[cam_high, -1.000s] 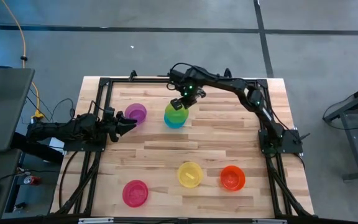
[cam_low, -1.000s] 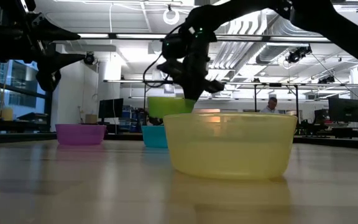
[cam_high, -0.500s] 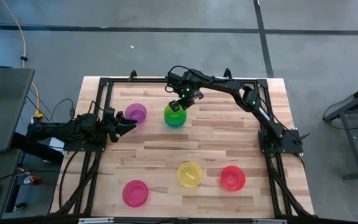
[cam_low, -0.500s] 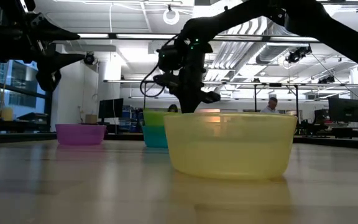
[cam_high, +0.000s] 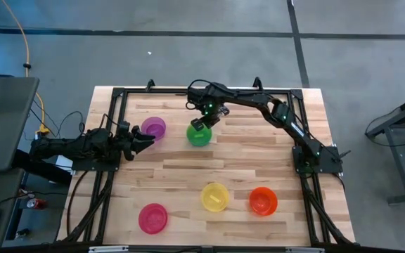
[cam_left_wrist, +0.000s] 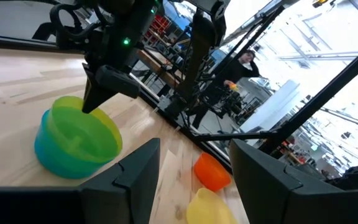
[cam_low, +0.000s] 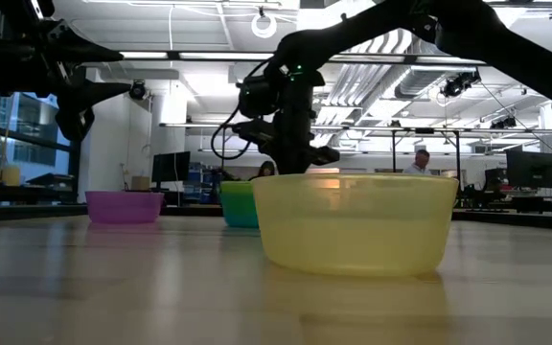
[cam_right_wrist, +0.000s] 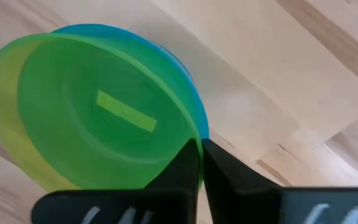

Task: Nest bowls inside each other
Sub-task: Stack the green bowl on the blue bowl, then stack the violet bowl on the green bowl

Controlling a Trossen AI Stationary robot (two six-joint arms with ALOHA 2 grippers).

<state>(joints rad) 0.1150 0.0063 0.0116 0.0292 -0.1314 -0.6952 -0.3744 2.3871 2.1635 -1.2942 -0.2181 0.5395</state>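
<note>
The green bowl [cam_high: 200, 134] sits inside the blue bowl [cam_right_wrist: 195, 107] at the table's far middle, its rim a little off-centre in the blue one. My right gripper [cam_high: 204, 122] stands over the green bowl's far rim and is shut on it. The purple bowl [cam_high: 153, 128] rests on its base to the left. My left gripper [cam_high: 144, 138] is open and empty just beside the purple bowl. The yellow bowl [cam_high: 214, 197], the orange bowl [cam_high: 263, 201] and the pink-red bowl [cam_high: 152, 218] rest on their bases near the front edge. My right gripper pinches the green bowl's rim [cam_right_wrist: 190, 134] between its two fingers, one inside the bowl and one outside. The fingers point down, slanting in from the table's far side. The green bowl rests in the blue bowl [cam_left_wrist: 47, 152], mouth up and slightly tilted.
A black frame rail [cam_high: 188, 90] runs along the table's far edge behind the right arm. Bare wood lies in the table's middle between the far bowls and the front row. The yellow bowl [cam_low: 355, 222] fills the low view's foreground.
My right gripper has gone down with the green bowl. The bowl, earlier tilted above the blue bowl, has sunk into it and now covers most of it from above.
</note>
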